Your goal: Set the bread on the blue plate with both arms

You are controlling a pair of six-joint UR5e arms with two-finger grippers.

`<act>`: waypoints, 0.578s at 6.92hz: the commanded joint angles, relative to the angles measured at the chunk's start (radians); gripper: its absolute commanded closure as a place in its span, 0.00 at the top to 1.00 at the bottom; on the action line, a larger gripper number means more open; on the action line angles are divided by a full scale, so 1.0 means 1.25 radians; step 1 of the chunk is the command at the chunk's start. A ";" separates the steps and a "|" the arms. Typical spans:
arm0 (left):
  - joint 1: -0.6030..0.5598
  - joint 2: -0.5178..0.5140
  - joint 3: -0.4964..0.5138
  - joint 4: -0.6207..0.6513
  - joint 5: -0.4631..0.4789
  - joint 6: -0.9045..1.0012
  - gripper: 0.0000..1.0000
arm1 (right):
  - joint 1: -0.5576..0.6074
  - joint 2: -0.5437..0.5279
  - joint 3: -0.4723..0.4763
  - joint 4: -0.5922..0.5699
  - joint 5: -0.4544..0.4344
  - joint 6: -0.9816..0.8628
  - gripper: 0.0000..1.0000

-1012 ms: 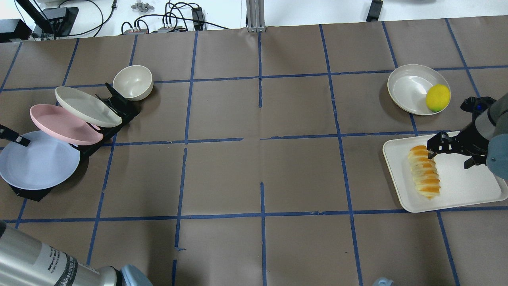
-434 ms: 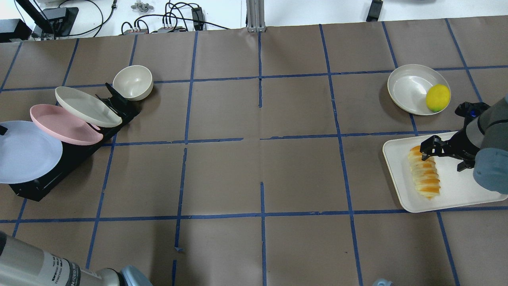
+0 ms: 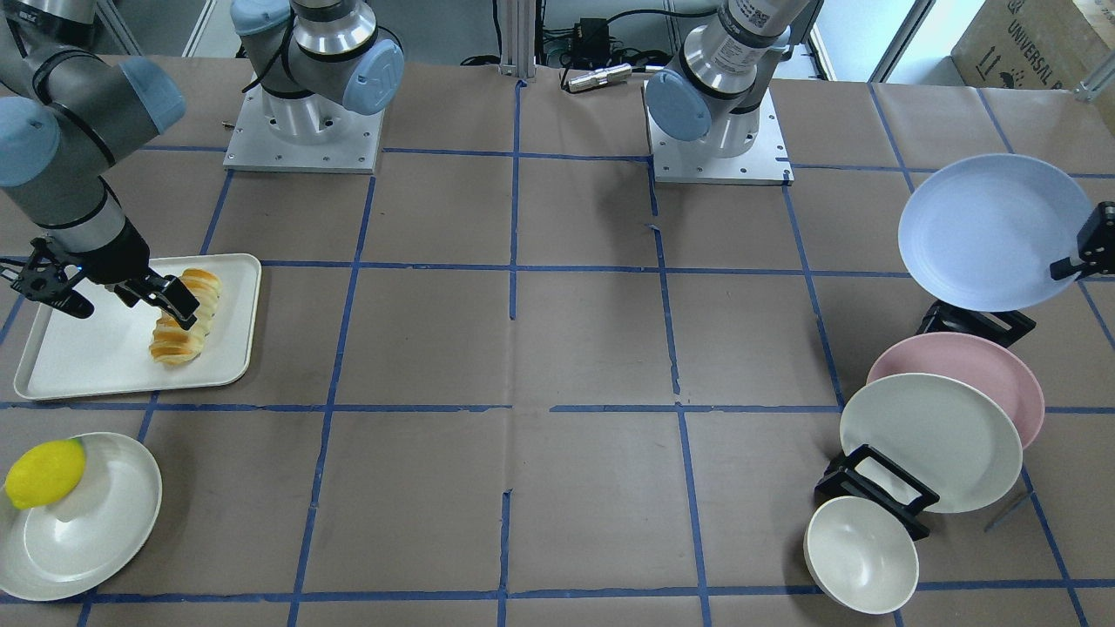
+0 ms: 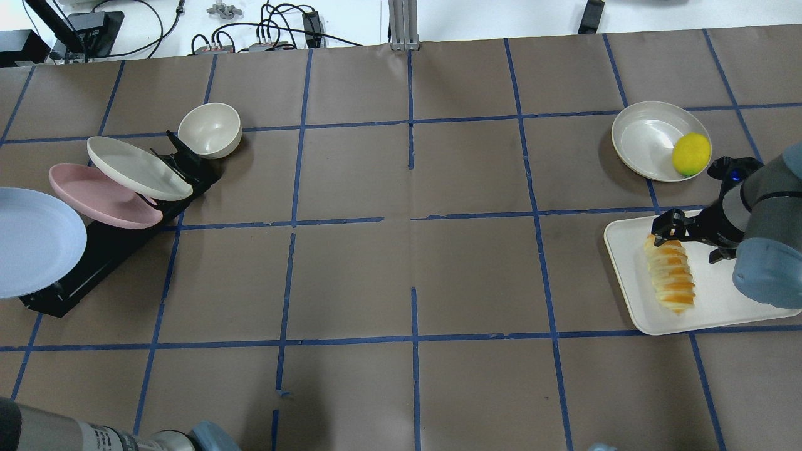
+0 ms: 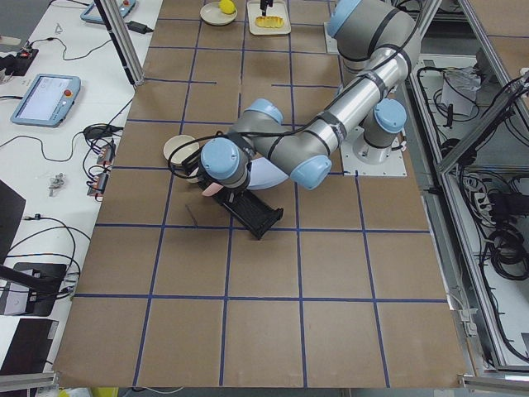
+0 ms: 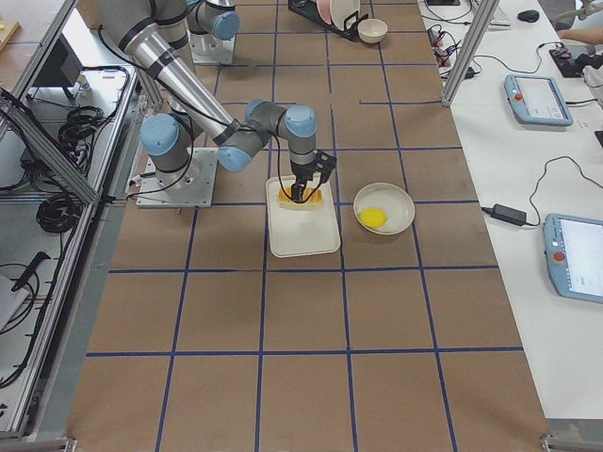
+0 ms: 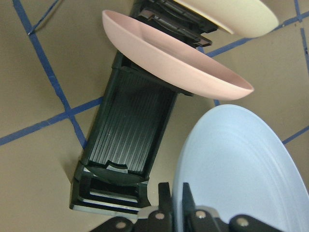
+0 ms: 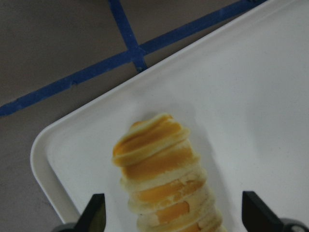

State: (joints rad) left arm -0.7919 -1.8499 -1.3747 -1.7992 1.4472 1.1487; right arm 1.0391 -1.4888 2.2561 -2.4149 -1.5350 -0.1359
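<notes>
The bread (image 4: 671, 275), a striped orange and cream roll, lies on a white tray (image 4: 733, 300) at the right. My right gripper (image 4: 689, 241) is open wide and low over the roll's far end. In the right wrist view its fingertips (image 8: 96, 215) straddle the bread (image 8: 161, 183) without touching it. My left gripper (image 7: 176, 193) is shut on the rim of the blue plate (image 7: 231, 164) and holds it tilted above the black rack. The blue plate (image 4: 31, 241) sits at the left edge of the overhead view. In the front view the gripper (image 3: 1084, 252) is at the plate's (image 3: 984, 231) right rim.
The black rack (image 4: 119, 244) holds a pink plate (image 4: 100, 197) and a cream plate (image 4: 135, 168), with a cream bowl (image 4: 210, 129) at its far end. A lemon (image 4: 692, 154) lies on a cream plate (image 4: 648, 141) beyond the tray.
My left gripper has lifted the blue plate out of the rack's near slot, toward the table's left edge. My right gripper has moved in over the bread's far end.
</notes>
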 commanded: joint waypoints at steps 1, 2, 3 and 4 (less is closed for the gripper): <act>-0.149 0.044 -0.049 0.001 -0.012 -0.179 0.03 | 0.002 0.043 0.008 -0.072 0.019 -0.003 0.98; -0.233 0.044 -0.057 0.001 -0.076 -0.332 0.03 | 0.002 0.047 0.028 -0.088 0.017 -0.004 0.97; -0.335 0.048 -0.071 0.011 -0.137 -0.498 0.03 | 0.002 0.052 0.041 -0.123 0.012 -0.010 0.97; -0.427 0.040 -0.098 0.104 -0.142 -0.623 0.03 | 0.002 0.051 0.061 -0.125 0.012 -0.010 0.97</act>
State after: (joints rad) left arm -1.1802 -1.7946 -1.4630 -1.7641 1.3071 0.5831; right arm 1.0415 -1.4278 2.3056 -2.5509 -1.5182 -0.1460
